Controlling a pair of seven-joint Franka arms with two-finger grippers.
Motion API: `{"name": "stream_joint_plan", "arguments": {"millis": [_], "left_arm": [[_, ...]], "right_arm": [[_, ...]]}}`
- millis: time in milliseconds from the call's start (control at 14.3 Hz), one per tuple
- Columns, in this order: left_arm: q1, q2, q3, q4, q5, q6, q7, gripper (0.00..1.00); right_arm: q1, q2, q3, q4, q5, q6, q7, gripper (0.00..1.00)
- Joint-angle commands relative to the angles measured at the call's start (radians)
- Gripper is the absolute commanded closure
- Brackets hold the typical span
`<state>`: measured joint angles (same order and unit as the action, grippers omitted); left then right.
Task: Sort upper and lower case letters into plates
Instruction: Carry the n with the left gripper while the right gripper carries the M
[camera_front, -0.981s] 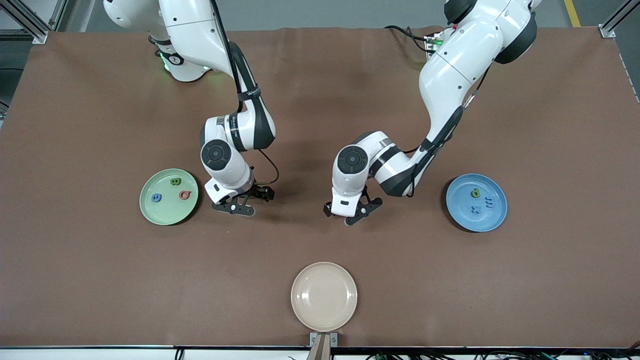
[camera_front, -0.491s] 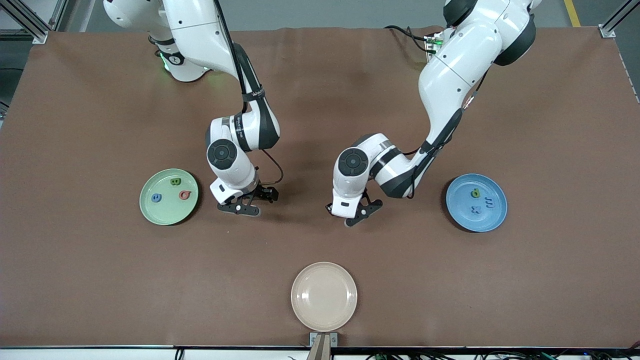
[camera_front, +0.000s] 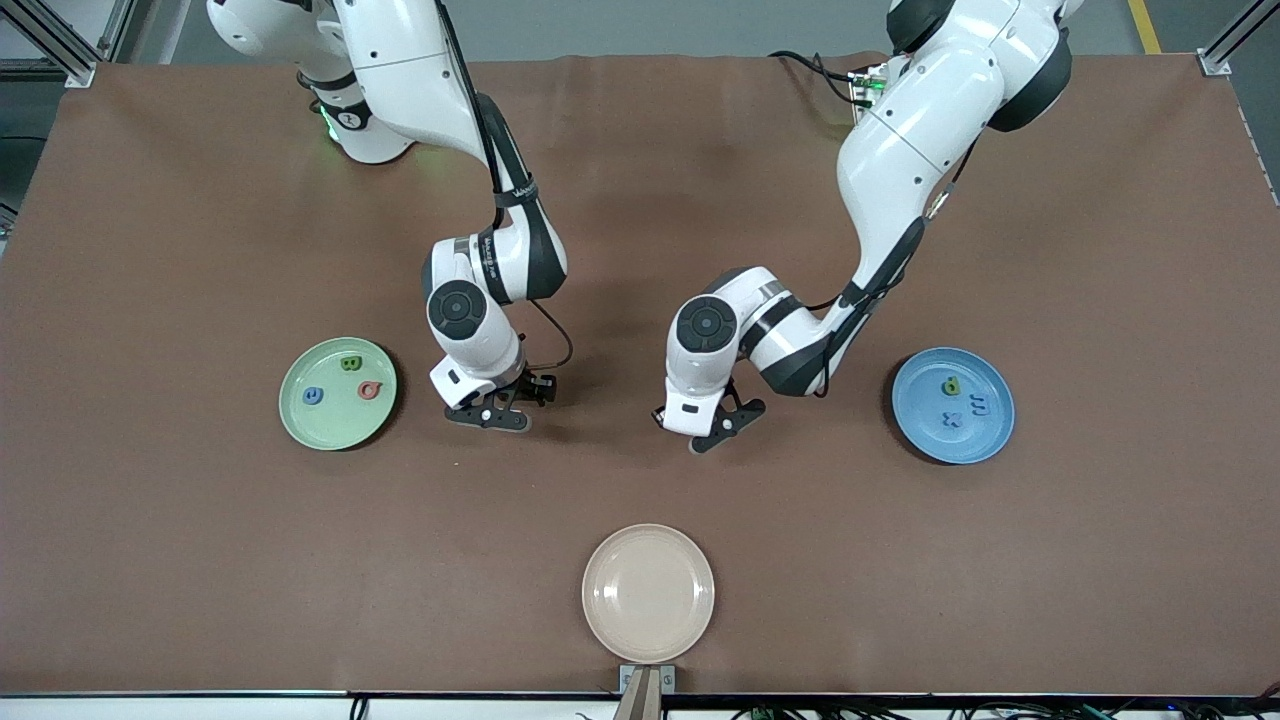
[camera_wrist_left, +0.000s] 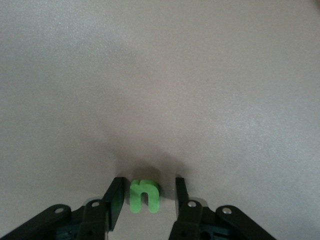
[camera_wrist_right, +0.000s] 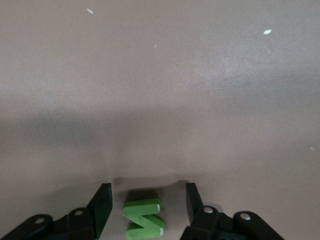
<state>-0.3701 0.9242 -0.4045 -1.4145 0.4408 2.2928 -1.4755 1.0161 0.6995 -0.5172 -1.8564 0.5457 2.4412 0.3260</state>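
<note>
My left gripper (camera_wrist_left: 149, 182) is down at the brown table with its jaws open round a small green lower-case letter (camera_wrist_left: 144, 196). One finger is almost against it and a gap shows at the other. My right gripper (camera_wrist_right: 148, 187) stands open round a green N (camera_wrist_right: 144, 219), with gaps on both sides. In the front view the left gripper (camera_front: 712, 430) and right gripper (camera_front: 497, 412) hide both letters. The pale green plate (camera_front: 335, 428) holds a green B (camera_front: 351, 363), a blue letter (camera_front: 314, 396) and a red-pink letter (camera_front: 370, 390). The blue plate (camera_front: 925, 385) holds three letters.
A cream-beige round plate (camera_front: 648, 593) sits near the table's front edge, nearer the front camera than both grippers. Brown mat covers the whole table.
The right gripper has slid a little away from the pale green plate, toward the left arm's end. Both grippers' jaws have narrowed round their letters. The left arm has barely moved.
</note>
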Motion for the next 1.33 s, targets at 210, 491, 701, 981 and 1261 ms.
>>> {"name": "stream_joint_plan", "arguments": {"millis": [210,491,701,981,1261], "left_arm": [[-0.009,-0.004,0.007,0.016,-0.014,-0.015,0.014,0.87],[0.011,-0.056,0.000,0.016,-0.011,-0.097,0.024,0.94],[0.060,-0.132,-0.016,-0.016,-0.013,-0.199,0.142,0.94],[0.274,-0.295,-0.130,-0.239,-0.011,-0.197,0.343,0.94],[0.540,-0.439,-0.233,-0.487,0.002,-0.101,0.570,0.94]], "right_arm": [[0.019,0.008,0.016,0.000,0.045,0.004,0.040,0.35],[0.033,0.005,0.014,-0.013,0.043,-0.007,0.035,0.63],[0.024,0.002,0.013,-0.015,0.042,-0.008,0.030,1.00],[0.005,-0.030,-0.047,-0.012,0.028,-0.100,-0.046,1.00],[0.006,-0.072,-0.240,-0.017,0.028,-0.296,-0.327,1.00]]}}
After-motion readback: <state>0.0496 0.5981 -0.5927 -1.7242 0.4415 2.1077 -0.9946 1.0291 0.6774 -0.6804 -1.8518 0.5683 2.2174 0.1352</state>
